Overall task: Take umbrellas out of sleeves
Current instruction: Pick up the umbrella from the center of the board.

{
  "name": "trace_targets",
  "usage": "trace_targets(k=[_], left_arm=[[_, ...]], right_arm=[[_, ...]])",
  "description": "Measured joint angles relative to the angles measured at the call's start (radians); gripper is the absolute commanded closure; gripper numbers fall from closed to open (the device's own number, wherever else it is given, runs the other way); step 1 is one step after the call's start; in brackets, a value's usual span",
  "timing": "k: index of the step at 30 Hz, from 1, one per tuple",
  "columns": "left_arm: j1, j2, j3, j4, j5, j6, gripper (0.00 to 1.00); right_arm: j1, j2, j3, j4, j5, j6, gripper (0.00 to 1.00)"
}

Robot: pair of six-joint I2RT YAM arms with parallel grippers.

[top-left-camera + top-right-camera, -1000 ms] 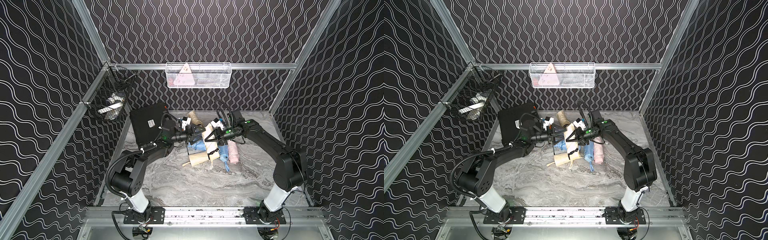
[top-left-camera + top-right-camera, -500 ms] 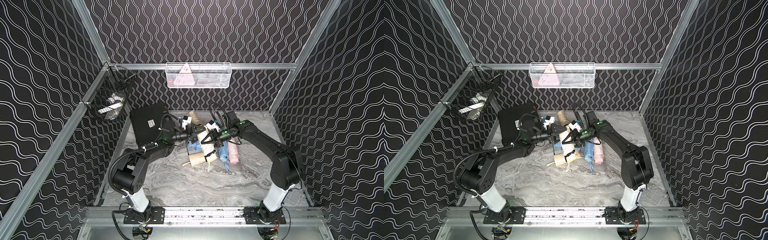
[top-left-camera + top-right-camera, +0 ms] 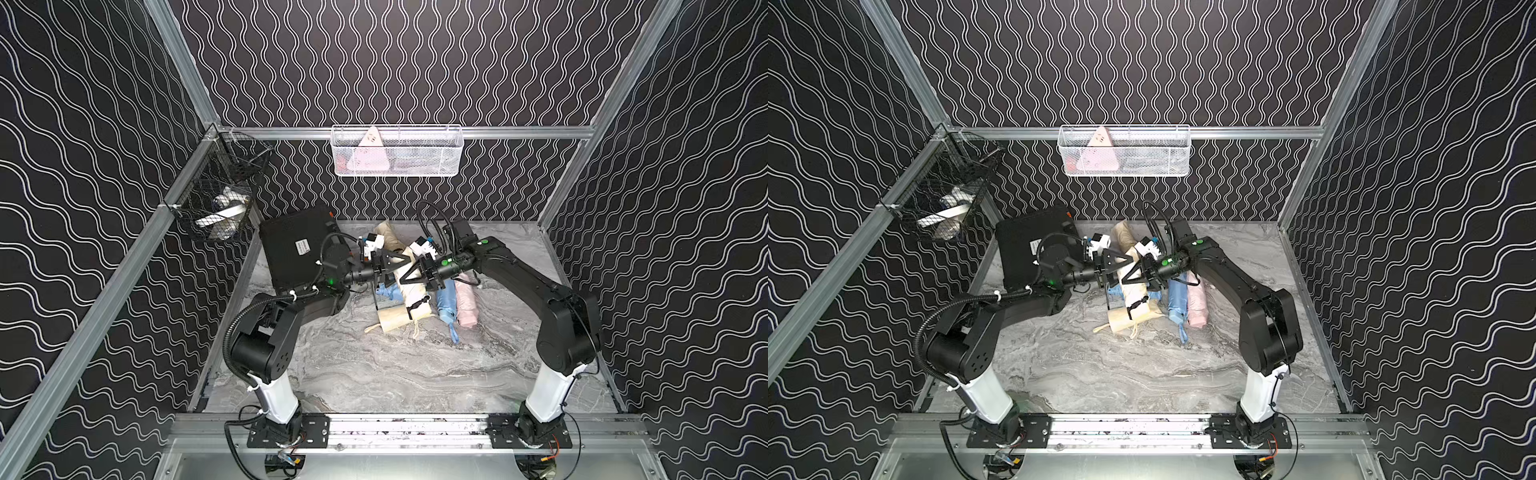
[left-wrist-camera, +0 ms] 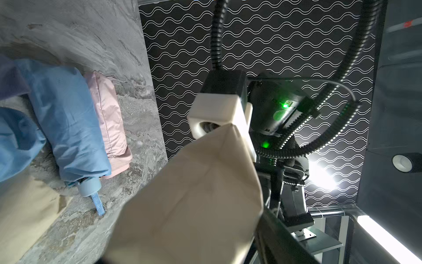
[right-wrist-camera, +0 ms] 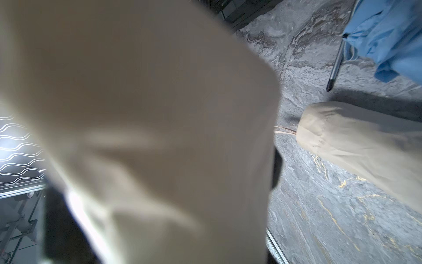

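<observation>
Hovering over the pile mid-table [image 3: 395,365], both arms meet at the cream sleeved umbrella [image 3: 409,287], tilted, its upper end in the air. R gripper [image 3: 417,272] is clamped on it (cream fabric fills the right wrist view). L gripper [image 3: 392,270] sits at the sleeve's closed end; gripped or not, can't tell. Lt blue umbrella [image 3: 445,303] and pink one [image 3: 466,303] lie beside each other below.

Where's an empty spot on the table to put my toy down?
The biggest bare patch of table is at the front, between the left arm and right arm, before the umbrellas. A smaller one sits behind the right arm, by the back wall. The back middle and back left are crowded: umbrellas, the black case and both arms above them.
</observation>
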Motion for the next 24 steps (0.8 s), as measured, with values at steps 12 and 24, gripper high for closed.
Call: trace_targets(k=[12,24], left_arm=[[-0.001,0.008,0.000,0.003,0.003,-0.005,0.61],[0.002,0.023,-0.001,0.041,0.007,-0.035,0.78]], right_arm=[[0.021,0.016,0.018,-0.004,-0.016,-0.010,0.52],[0.021,0.023,0.036,-0.029,0.004,-0.034,0.12]])
